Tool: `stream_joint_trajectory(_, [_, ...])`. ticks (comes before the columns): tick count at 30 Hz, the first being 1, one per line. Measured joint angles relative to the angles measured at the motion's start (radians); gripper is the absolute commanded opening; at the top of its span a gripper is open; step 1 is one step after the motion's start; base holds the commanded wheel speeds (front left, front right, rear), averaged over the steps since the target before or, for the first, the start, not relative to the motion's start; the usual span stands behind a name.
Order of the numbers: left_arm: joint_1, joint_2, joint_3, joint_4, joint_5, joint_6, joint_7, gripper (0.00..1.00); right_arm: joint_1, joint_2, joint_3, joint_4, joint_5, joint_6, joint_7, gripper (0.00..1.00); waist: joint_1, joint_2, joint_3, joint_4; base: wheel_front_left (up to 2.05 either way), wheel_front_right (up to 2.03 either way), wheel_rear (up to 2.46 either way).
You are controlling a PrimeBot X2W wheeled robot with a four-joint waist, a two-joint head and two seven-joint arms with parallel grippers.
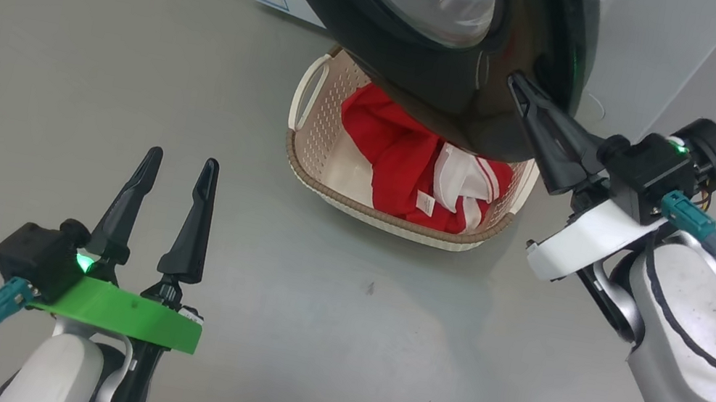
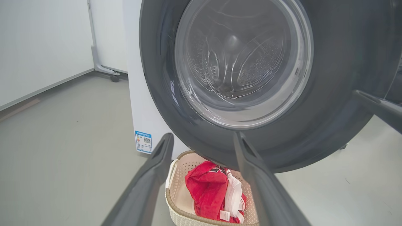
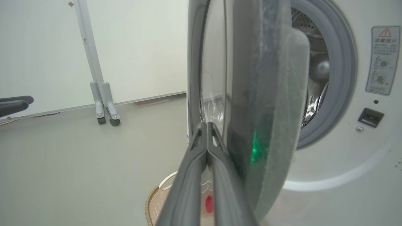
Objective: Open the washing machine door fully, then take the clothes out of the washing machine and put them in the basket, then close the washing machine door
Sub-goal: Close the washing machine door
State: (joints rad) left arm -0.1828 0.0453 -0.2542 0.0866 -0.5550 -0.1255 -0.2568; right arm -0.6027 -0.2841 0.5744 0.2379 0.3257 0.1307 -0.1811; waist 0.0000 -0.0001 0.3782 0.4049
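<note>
The washing machine door (image 1: 425, 73) stood swung part way out from the washing machine (image 3: 345, 150). Its round face was upright and its outer glass was turned toward the left gripper (image 1: 182, 159). From the right wrist it appeared nearly edge-on, with the grey gasket (image 3: 342, 62) and steel drum (image 3: 314, 62) open to view past its free edge.

The right gripper (image 1: 513, 79) was closed, its 2 fingers pressed together with nothing between them. Their tips lay against the door's glossy black rim, near that free edge.

The left gripper was spread wide and held nothing. It hung above the floor (image 1: 377, 344), well apart from the door, with its fingers pointing toward the door.

Ahead of the left gripper and beneath the door's lower rim, the basket (image 1: 317, 142) sat on the floor. The red and white clothes (image 1: 409, 158) were heaped inside it, toward the side nearer the right gripper.
</note>
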Motion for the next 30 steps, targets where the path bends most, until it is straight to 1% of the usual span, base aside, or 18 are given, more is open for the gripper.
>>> stream_joint_trajectory(6, [-0.019, -0.004, -0.007, -0.008, -0.019, 0.0, 0.0, 1.0, -0.065, -0.02, -0.03, 0.021, 0.01, 0.0, 0.0, 0.0, 0.0, 0.0, 0.043, 0.02, 0.0, 0.0, 0.0])
stream_joint_trajectory(10, [-0.031, -0.006, -0.015, -0.009, -0.027, 0.0, 0.0, 1.0, -0.117, -0.046, -0.067, 0.032, 0.021, 0.0, 0.0, 0.0, 0.0, 0.0, 0.071, 0.028, 0.0, 0.0, 0.0])
stream_joint_trajectory(11, [-0.038, -0.008, -0.024, -0.009, -0.029, 0.0, 0.0, 1.0, -0.143, -0.062, -0.073, 0.036, 0.023, 0.0, 0.0, 0.0, 0.0, 0.0, 0.085, 0.031, 0.0, 0.0, 0.0])
stream_joint_trajectory(25, [-0.077, -0.015, -0.069, -0.006, -0.046, 0.0, 0.0, 1.0, -0.318, -0.147, -0.102, 0.093, 0.025, 0.0, 0.022, 0.0, 0.0001, 0.0001, 0.173, 0.06, 0.0, 0.0, 0.0])
stream_joint_trajectory(30, [-0.088, -0.017, -0.077, -0.005, -0.094, 0.0, 0.0, 1.0, -0.389, -0.177, -0.114, 0.119, 0.024, 0.0, 0.035, 0.0, 0.0001, 0.0001, 0.199, 0.076, 0.0, 0.0, 0.0])
